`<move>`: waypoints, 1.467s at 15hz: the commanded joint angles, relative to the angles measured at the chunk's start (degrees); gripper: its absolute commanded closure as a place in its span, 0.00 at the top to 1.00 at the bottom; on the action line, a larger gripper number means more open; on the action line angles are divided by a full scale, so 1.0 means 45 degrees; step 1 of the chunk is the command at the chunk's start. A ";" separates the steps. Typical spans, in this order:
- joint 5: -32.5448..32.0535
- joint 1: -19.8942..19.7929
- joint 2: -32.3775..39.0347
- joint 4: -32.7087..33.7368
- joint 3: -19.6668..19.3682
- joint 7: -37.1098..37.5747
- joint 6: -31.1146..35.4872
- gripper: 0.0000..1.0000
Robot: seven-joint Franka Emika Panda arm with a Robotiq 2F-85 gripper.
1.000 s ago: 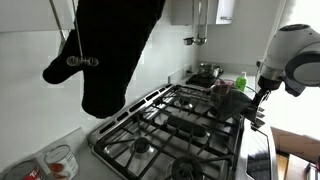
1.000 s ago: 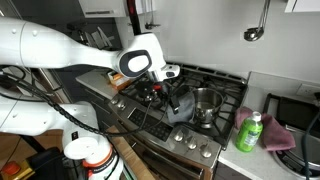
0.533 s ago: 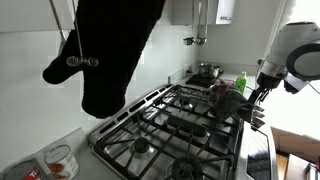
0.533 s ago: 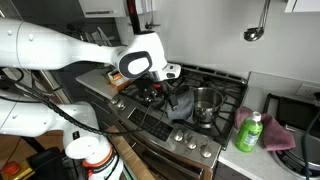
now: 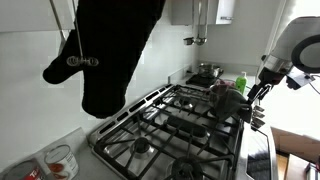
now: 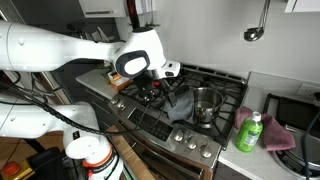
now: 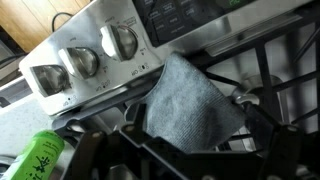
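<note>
While my pincer (image 6: 162, 88) hovers close above it, grey cloth (image 7: 190, 100) lies spread on grate (image 5: 165, 120), bars carrying it, beside small pot (image 6: 205, 103), near knobs (image 7: 120, 40); pincer fully open.

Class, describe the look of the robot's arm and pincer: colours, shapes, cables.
The arm is glossy white, built of rounded tubular segments, with a round grey cap on one joint. The pincer is black. Thin black cables run alongside it. No markings are legible.
</note>
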 commanded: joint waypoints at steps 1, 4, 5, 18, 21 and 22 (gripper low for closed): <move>0.0490 -0.0004 -0.0571 0.0051 0.0095 0.0385 0.0204 1.00; 0.0533 -0.0259 -0.0199 0.0134 0.0290 0.1243 0.1196 1.00; 0.0545 -0.0337 0.0034 0.0156 0.0339 0.1539 0.1570 1.00; 0.1045 -0.0310 0.3263 0.1414 0.0891 0.3362 0.1399 0.94; 0.0985 -0.0314 0.3803 0.1673 0.0962 0.3504 0.1093 0.61; 0.0974 -0.0294 0.3960 0.1756 0.0978 0.3530 0.1051 0.58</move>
